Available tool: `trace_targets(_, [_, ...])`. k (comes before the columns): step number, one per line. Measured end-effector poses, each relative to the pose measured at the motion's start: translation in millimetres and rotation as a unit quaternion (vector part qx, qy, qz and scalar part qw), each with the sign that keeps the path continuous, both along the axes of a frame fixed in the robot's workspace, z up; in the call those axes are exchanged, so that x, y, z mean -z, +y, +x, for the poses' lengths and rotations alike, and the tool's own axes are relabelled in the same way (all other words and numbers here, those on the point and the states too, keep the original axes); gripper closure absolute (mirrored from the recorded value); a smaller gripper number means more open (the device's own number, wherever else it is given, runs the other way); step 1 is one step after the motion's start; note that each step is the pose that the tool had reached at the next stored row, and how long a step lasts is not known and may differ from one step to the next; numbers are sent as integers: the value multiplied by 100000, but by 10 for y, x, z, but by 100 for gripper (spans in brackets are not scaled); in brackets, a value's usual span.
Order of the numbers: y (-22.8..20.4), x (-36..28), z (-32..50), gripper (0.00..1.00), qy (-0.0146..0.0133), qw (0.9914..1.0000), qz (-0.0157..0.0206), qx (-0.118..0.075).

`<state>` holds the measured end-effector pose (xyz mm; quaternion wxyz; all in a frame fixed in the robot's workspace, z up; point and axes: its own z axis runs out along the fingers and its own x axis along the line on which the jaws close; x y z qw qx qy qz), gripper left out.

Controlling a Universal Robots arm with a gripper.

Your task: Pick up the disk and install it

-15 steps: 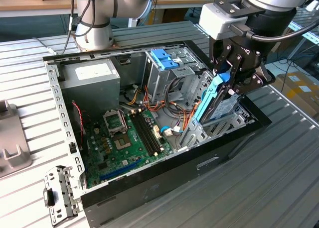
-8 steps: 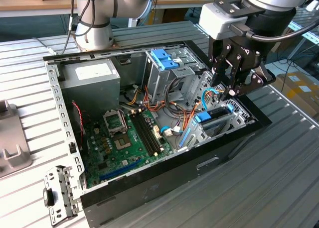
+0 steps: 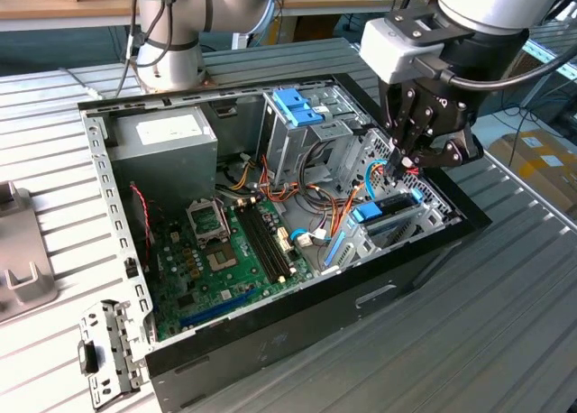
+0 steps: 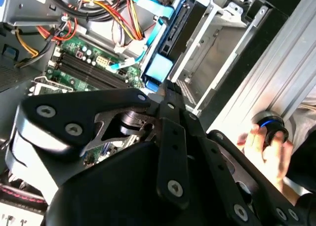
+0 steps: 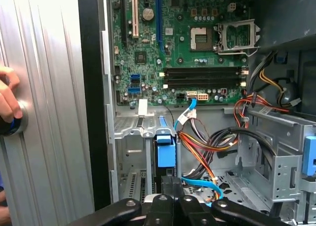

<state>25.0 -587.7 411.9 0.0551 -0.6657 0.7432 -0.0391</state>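
The gripper is hovering, fingers nearly pinched together and holding nothing, just above the disk (already slotted edgewise), so pressing squarely would seat it best.

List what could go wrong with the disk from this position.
1. The disk stands on edge in its bay with the gripper right above it; if it sits crooked, a push might jam its rails against the bay walls.
2. Loose cables lie close beside the bay and might snag or get pinched.
3. A hand rests on the table next to the case, close to the arm's working area.
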Motion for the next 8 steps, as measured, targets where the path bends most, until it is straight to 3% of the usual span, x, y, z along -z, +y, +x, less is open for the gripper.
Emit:
trace_targets(1, [-3, 18, 17, 89, -2, 100000, 8, 23])
trace_targets(3, [-6, 62, 76, 89, 2, 100000, 2, 69])
trace_targets(5, [-7, 104, 149, 89, 320, 99999, -3, 64])
trace_targets(7, [-7, 122, 194, 89, 1215, 99993, 1, 66])
trace_targets(8, [-8, 126, 211, 89, 1893, 99982, -3, 70])
